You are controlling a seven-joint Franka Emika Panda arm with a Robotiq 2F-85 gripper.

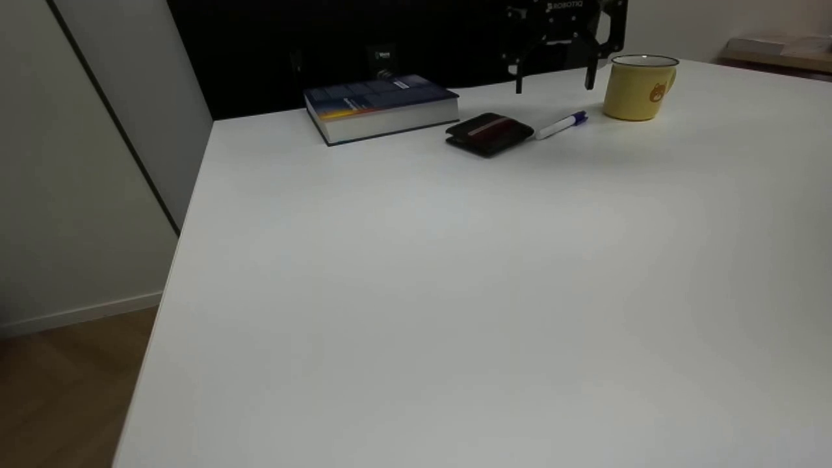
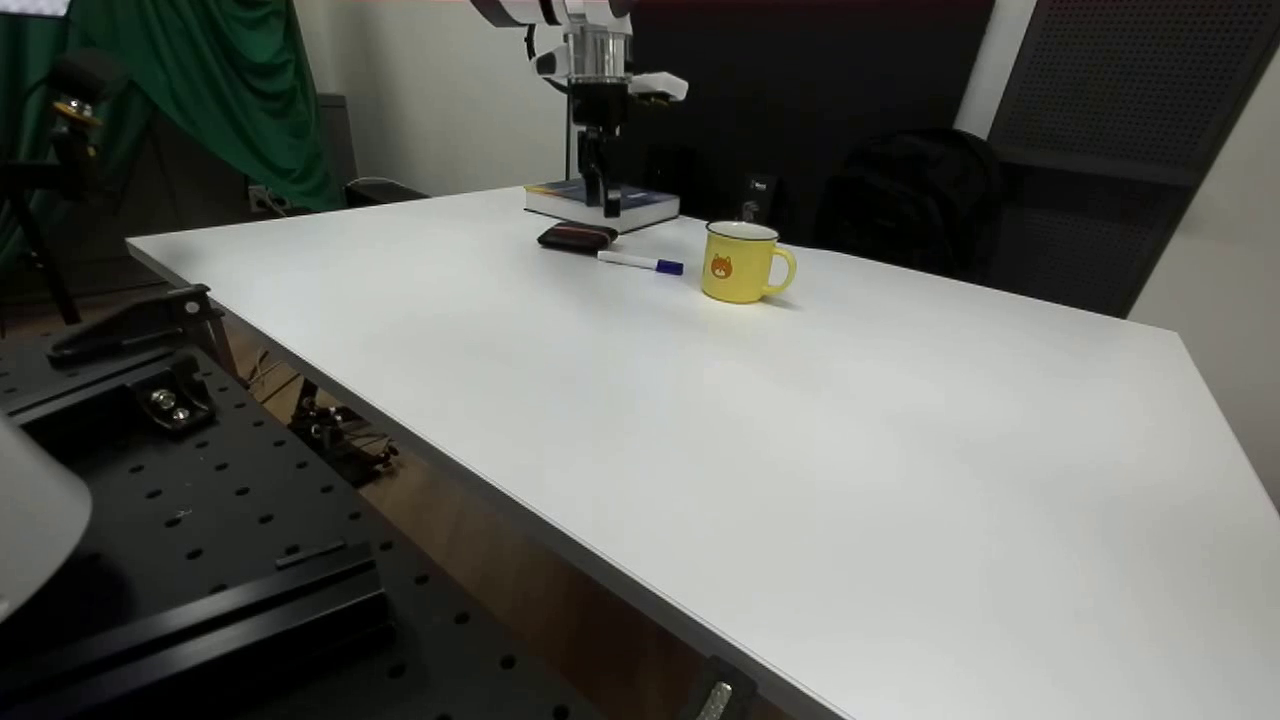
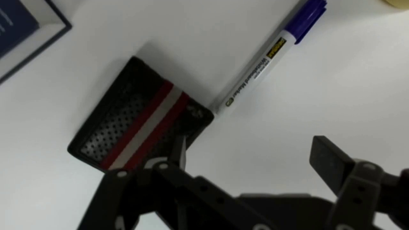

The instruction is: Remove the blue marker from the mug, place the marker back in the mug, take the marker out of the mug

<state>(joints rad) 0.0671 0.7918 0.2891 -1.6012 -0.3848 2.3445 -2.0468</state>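
Over the table, the gripper hangs empty, fingers spread, while between the upright mug and the wallet, perhaps touching the latter, lies the marker, probably best picked up by turning the fingers square across it, clear of the wallet.

I take the table for a smooth laminate with a soft sheen. The mug looks like glossy enamel, and the marker smooth plastic from barrel to cap. On the wallet I get a dull, leathery black, a dotted panel and a stripe like woven cloth. The book shows smooth cover stock over paper edges. My tool is matt black; the collar above it shines like bare metal. The curtain is folded cloth, the floor wood-grained.
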